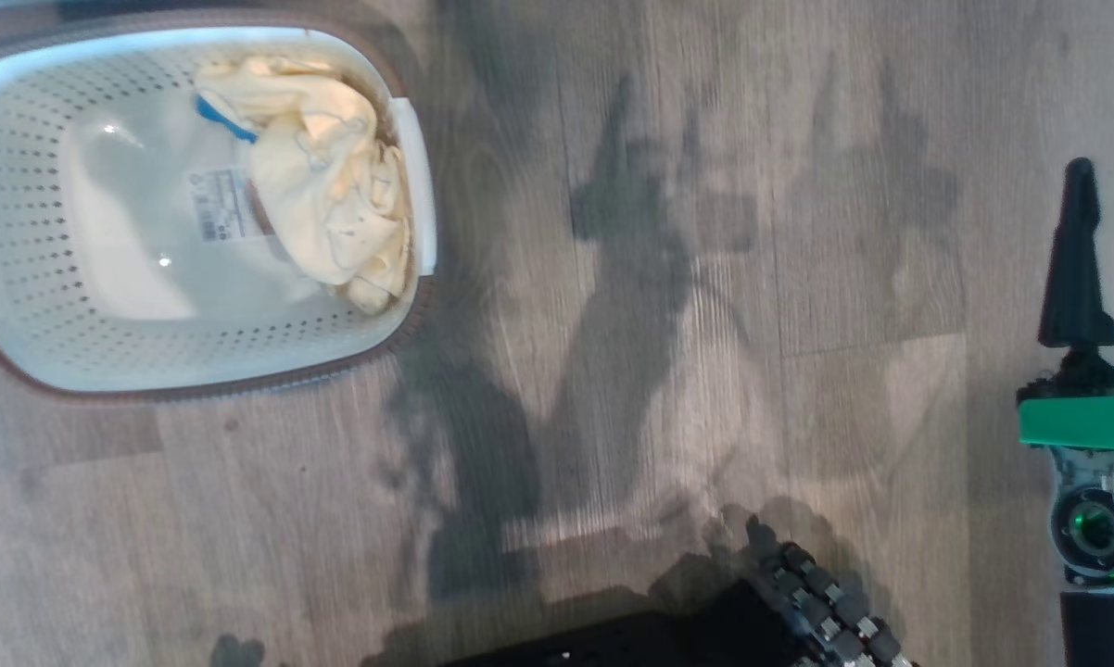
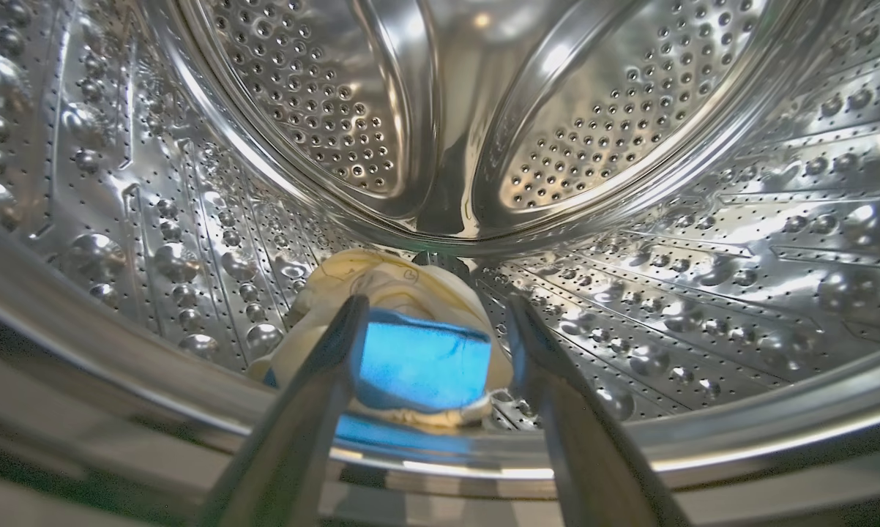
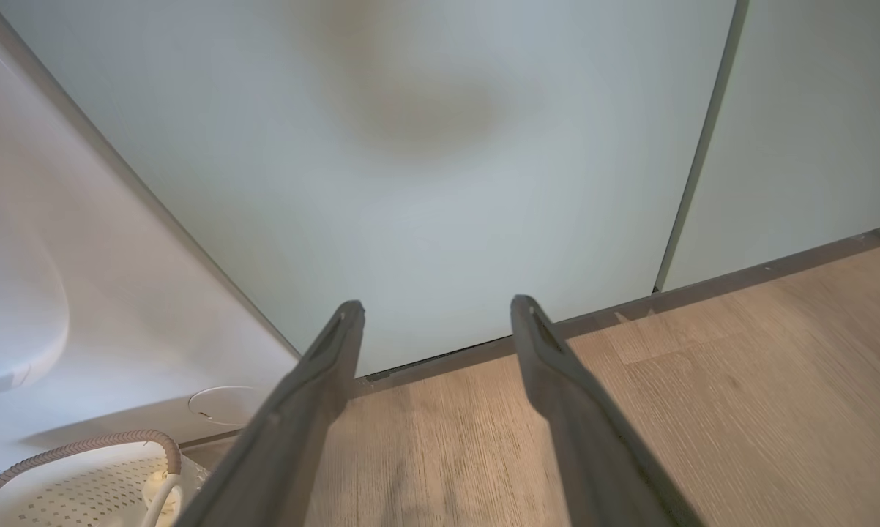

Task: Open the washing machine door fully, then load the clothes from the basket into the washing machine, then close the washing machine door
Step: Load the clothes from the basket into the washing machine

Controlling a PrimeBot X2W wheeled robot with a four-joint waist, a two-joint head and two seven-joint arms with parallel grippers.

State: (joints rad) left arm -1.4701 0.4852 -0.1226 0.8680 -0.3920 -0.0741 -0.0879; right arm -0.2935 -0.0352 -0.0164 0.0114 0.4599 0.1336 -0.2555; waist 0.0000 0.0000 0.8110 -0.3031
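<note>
Steel drum [image 2: 703, 293] holds 1 yellow garment [image 2: 381, 282] just beyond my left gripper [image 2: 436, 301], spread wide, empty | right gripper [image 3: 436, 304] wide, empty | more clothes [image 1: 325, 185] in basket [image 1: 196, 389], floor-left; I judge left arm nearer.

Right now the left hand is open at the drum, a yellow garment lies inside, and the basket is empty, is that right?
No, the basket is not empty: the head view shows pale yellow clothes lying in it. The rest is right.
</note>
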